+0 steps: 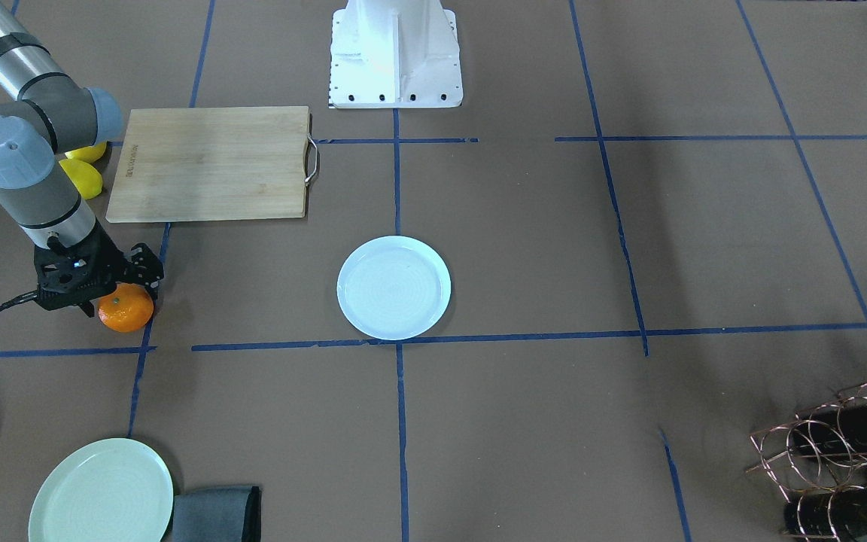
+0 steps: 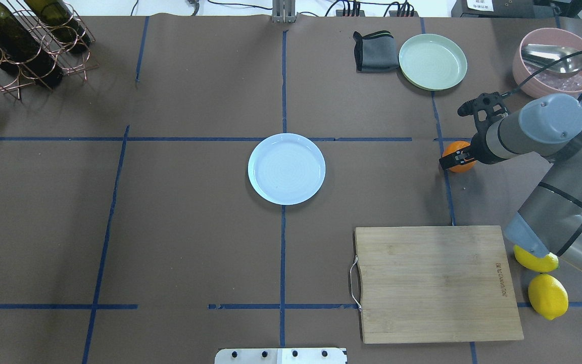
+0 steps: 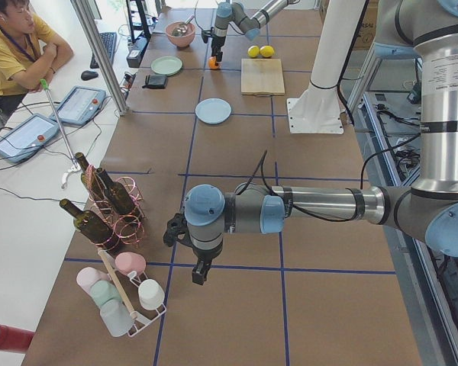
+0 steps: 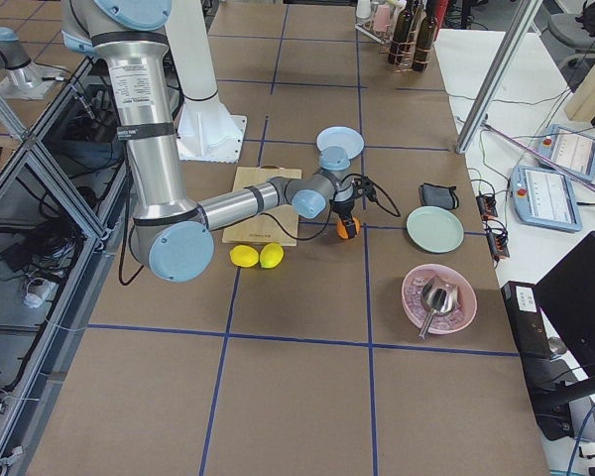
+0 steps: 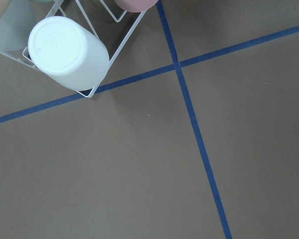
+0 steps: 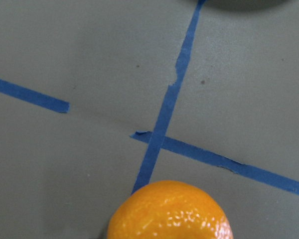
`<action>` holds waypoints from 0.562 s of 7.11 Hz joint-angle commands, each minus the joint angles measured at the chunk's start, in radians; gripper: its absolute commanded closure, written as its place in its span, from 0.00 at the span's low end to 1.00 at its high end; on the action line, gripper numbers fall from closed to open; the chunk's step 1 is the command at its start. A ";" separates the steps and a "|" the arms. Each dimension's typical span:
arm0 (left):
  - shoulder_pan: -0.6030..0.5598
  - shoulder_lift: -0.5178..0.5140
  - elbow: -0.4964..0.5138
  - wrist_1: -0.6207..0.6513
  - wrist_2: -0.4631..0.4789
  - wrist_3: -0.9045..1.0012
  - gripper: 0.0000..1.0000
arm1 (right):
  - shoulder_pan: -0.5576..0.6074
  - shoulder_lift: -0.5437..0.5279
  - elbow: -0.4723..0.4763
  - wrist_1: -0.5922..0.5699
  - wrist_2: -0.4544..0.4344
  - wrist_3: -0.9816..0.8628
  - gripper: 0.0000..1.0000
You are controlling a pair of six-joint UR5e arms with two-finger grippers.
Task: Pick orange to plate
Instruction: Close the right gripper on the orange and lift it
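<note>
The orange [image 1: 127,310] [image 2: 459,153] sits on the brown table by a blue tape crossing, to the robot's right. My right gripper [image 1: 119,295] [image 2: 460,162] is down over it, black fingers [image 2: 450,162] at its sides, and is still open. In the right wrist view the orange [image 6: 169,211] fills the bottom edge and no fingers show. The white, faintly bluish plate [image 1: 394,287] [image 2: 286,168] lies bare at the table's centre, well apart from the orange. My left gripper [image 3: 200,274] hangs over the far end of the table; I cannot tell its state.
A wooden cutting board [image 2: 432,283] and two lemons [image 2: 547,296] lie near the right arm. A pale green plate [image 2: 432,61], grey cloth [image 2: 376,52] and pink bowl [image 2: 553,60] are beyond the orange. A bottle rack [image 2: 18,45] and cup rack [image 3: 126,293] stand left.
</note>
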 commanded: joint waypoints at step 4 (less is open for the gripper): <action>0.000 0.000 -0.003 0.000 0.000 0.000 0.00 | -0.023 0.110 -0.008 -0.021 -0.049 0.040 0.94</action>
